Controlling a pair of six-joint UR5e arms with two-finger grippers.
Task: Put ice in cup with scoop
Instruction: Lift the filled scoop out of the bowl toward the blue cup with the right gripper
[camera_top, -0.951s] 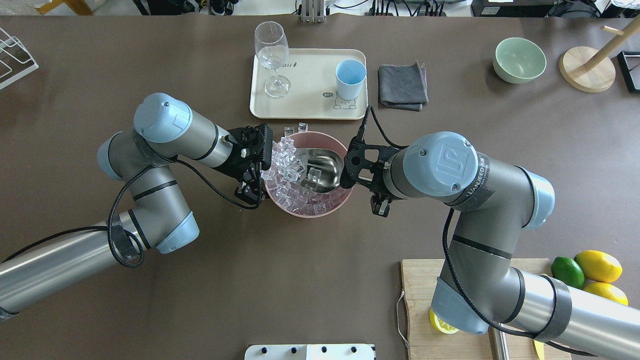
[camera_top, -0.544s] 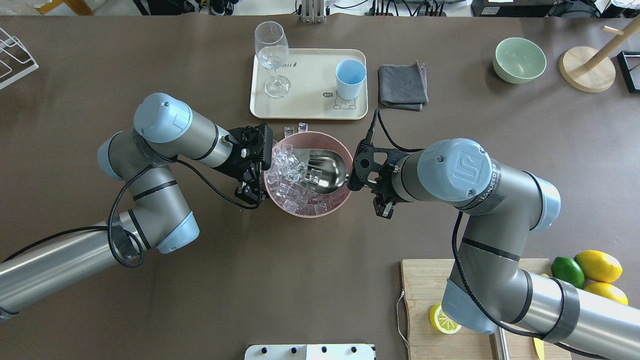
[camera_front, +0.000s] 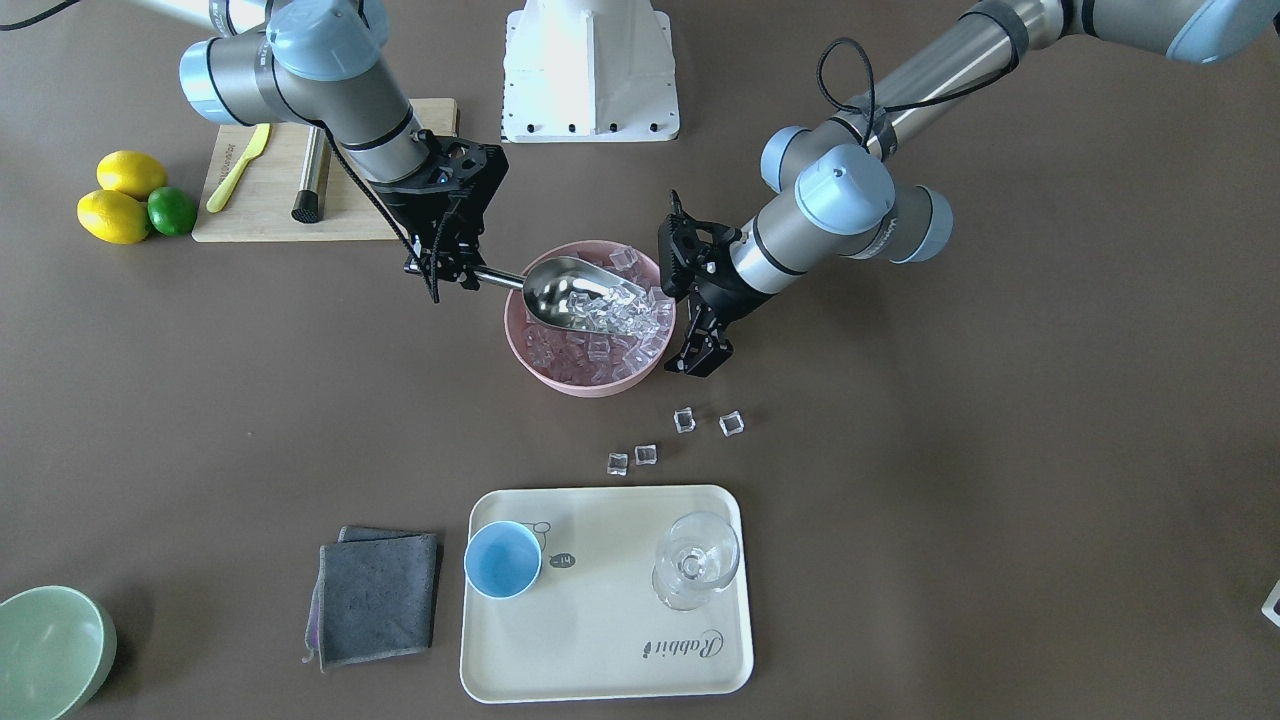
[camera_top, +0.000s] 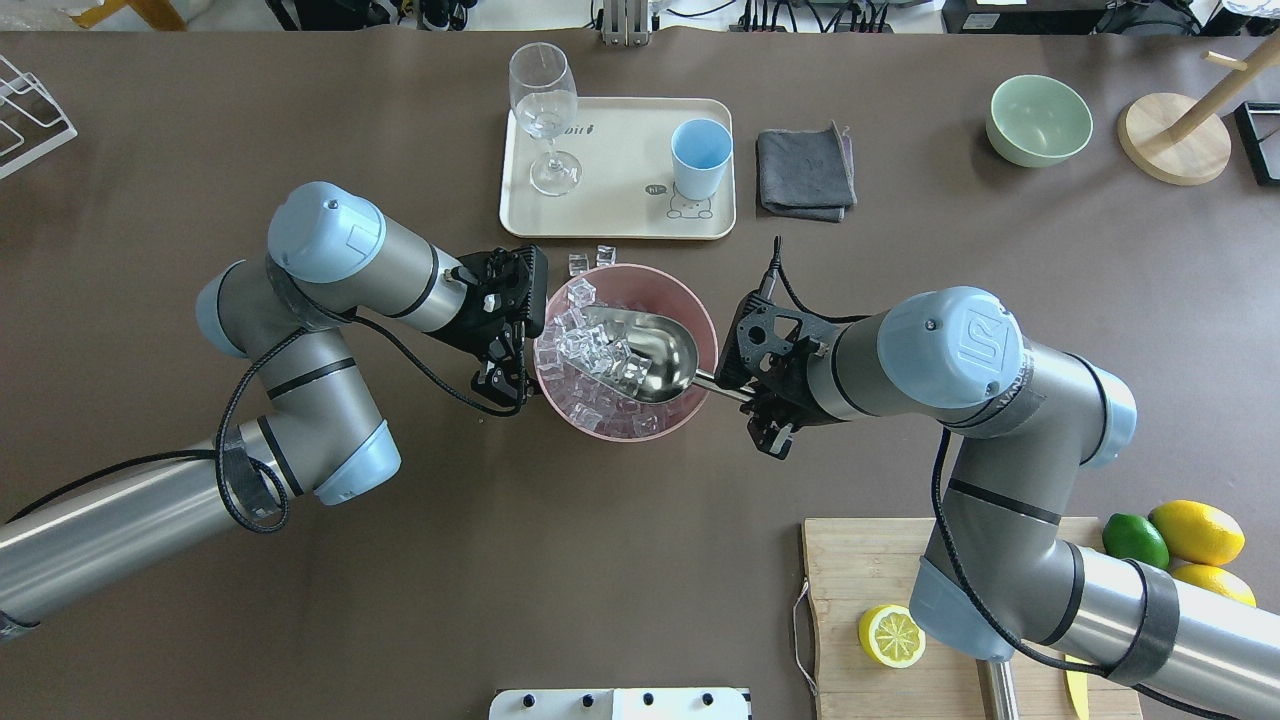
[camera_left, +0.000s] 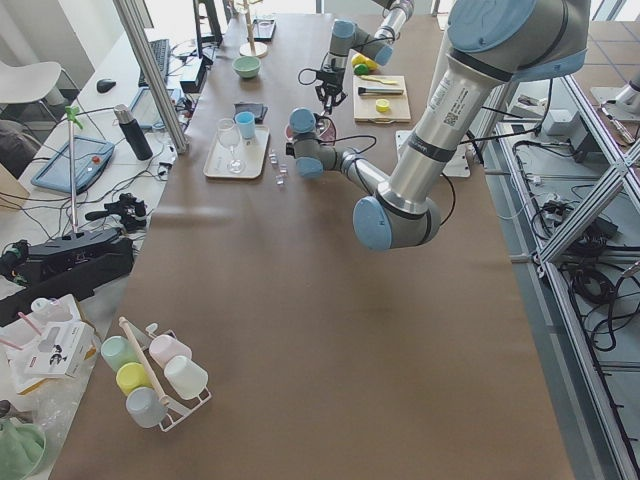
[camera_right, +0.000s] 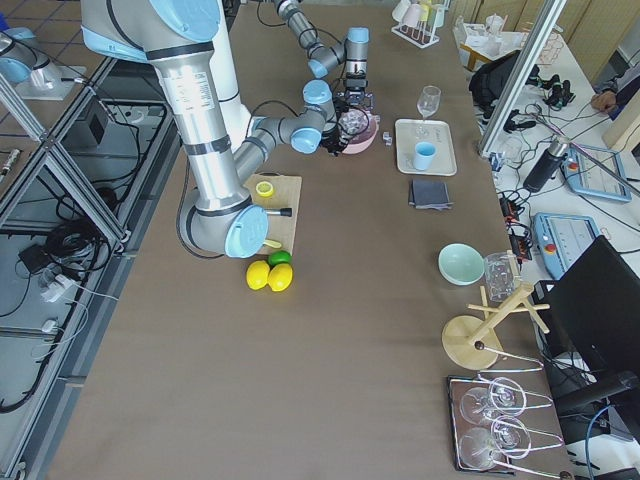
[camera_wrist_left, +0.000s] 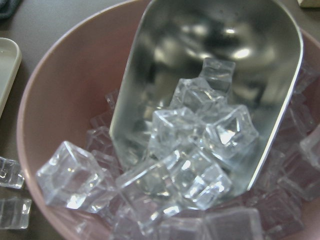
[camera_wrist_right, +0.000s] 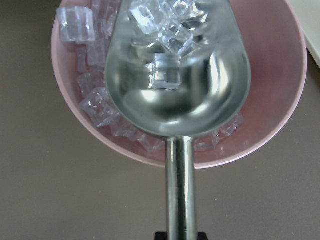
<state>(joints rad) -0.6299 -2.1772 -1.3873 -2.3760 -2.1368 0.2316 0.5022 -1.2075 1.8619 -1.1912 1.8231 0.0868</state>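
Note:
The steel scoop (camera_top: 655, 350) lies in the pink bowl (camera_top: 692, 300) and holds several ice cubes (camera_wrist_left: 200, 145). My right gripper (camera_top: 760, 400) is shut on the scoop's rod handle (camera_wrist_right: 179, 190) just outside the bowl's right rim. More ice (camera_front: 585, 355) fills the bowl. Several loose cubes (camera_front: 683, 420) lie on the table between the bowl and the tray. The light-blue cup (camera_top: 700, 158) stands empty on the cream tray (camera_top: 620, 170), beyond the bowl. My left gripper (camera_top: 503, 383) sits beside the bowl's left rim, its fingers apart and holding nothing.
A stemmed glass (camera_top: 543, 110) stands on the tray's left side. A grey cloth (camera_top: 805, 172) and a pale green bowl (camera_top: 1038, 120) lie to the right. A cutting board (camera_top: 850, 560) with a lemon half, lemons and a lime (camera_top: 1135, 543) sit at the near right.
My right arm has drawn back slightly to the right, keeping the scoop with ice in it inside the bowl. The bowl has shifted slightly right. The left arm has not moved.

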